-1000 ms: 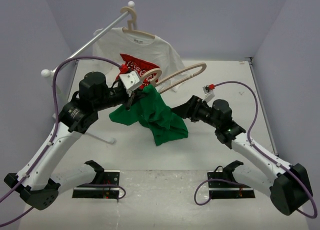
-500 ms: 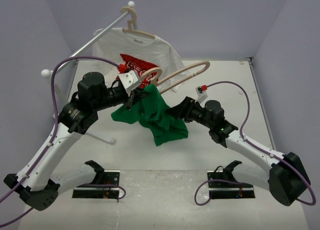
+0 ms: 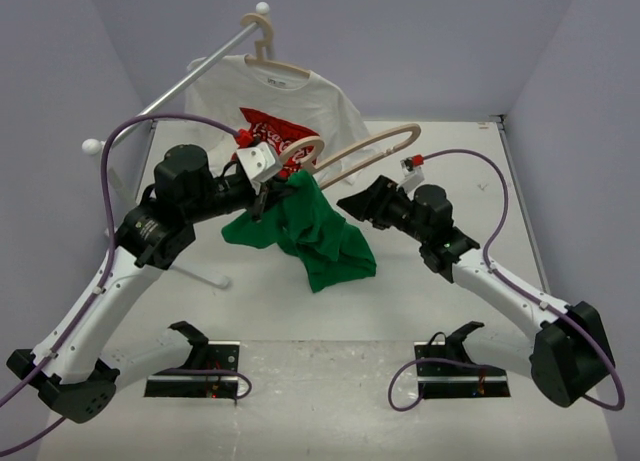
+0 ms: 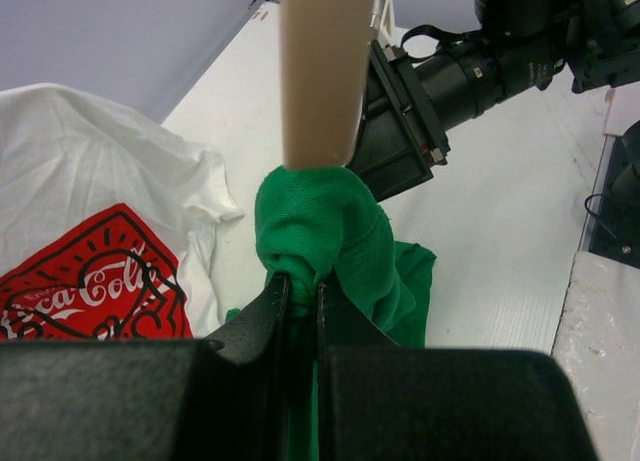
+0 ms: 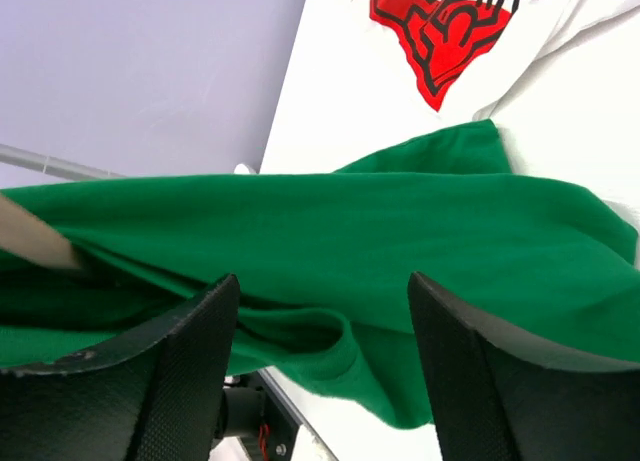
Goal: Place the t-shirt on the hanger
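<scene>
Green t-shirt point(image 3: 322, 241) hangs bunched above the worktop point(image 3: 450, 181). Its top is gathered round one end of the hanger point(image 3: 375, 143), and its lower folds droop toward the surface. The hanger's other end juts up and to the right, clear of the worktop. A white shirt point(image 3: 290, 96) with a red print hangs behind.

The left tool point(image 4: 300, 301) is clenched on a wad of green cloth just below where the hanger end enters it. It pinches only the cloth, not the hanger. The right tool point(image 5: 320, 281) is released, its jaws standing wide, with green cloth just ahead of them and nothing gripped.

Likely risks: only one hanger end sits inside the shirt, so a tug by the right tool could drag the cloth off it rather than spread it along. The right tool might also catch several layers at once and close off the opening the free end must enter. If the left tool's pinch slackens, shirt and hanger may both drop.

The left arm rises from its base at lower left, elbow bent high, wrist aimed right at the shirt. The right arm comes up from lower right, forearm slanting left, with its tool facing the cloth beneath the hanger's free end.
</scene>
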